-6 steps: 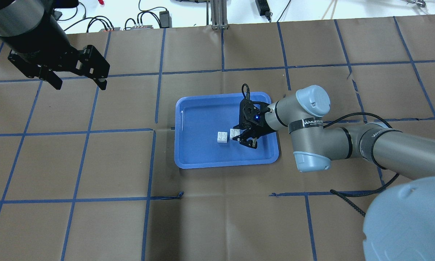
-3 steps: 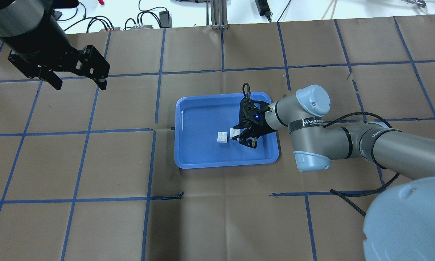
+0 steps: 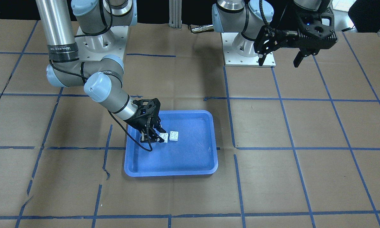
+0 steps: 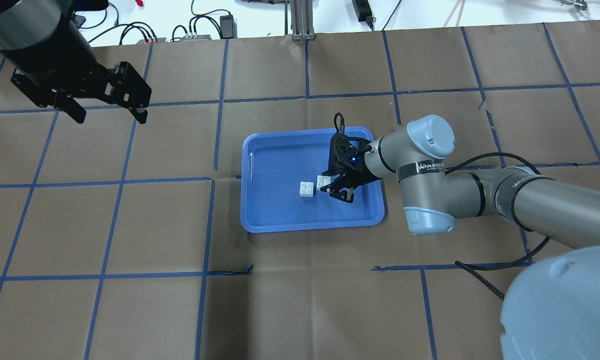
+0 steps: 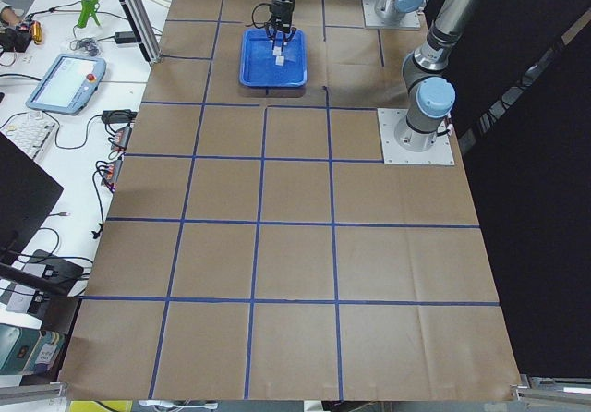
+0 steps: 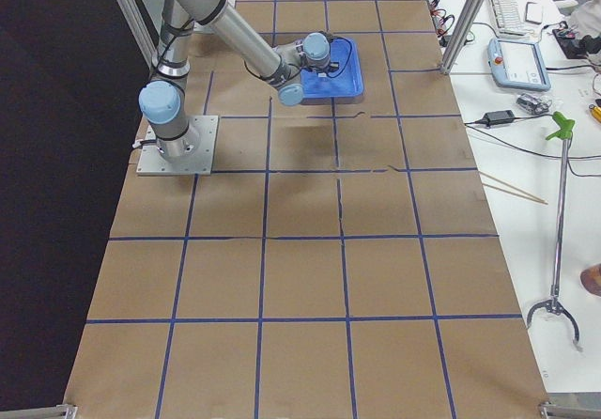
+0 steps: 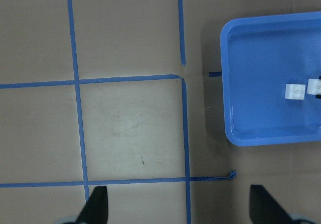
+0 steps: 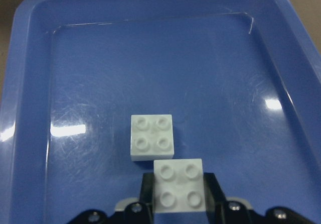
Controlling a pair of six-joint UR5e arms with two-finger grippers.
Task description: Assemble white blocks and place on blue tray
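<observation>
The right gripper (image 8: 178, 200), clamping one white block (image 8: 178, 181), has the other block (image 8: 152, 136) lying just ahead, studs up, on the tray (image 8: 150, 58).

two white blocks (image 4: 307, 189), one blue tray (image 4: 279, 155)

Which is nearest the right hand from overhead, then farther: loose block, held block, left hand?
1. held block, in the right hand's grip.
2. loose block, beside it on the blue tray.
3. left hand, far left.

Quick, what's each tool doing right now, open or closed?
The left tool is open, holding nothing.
The right tool is closed on a white block.
</observation>
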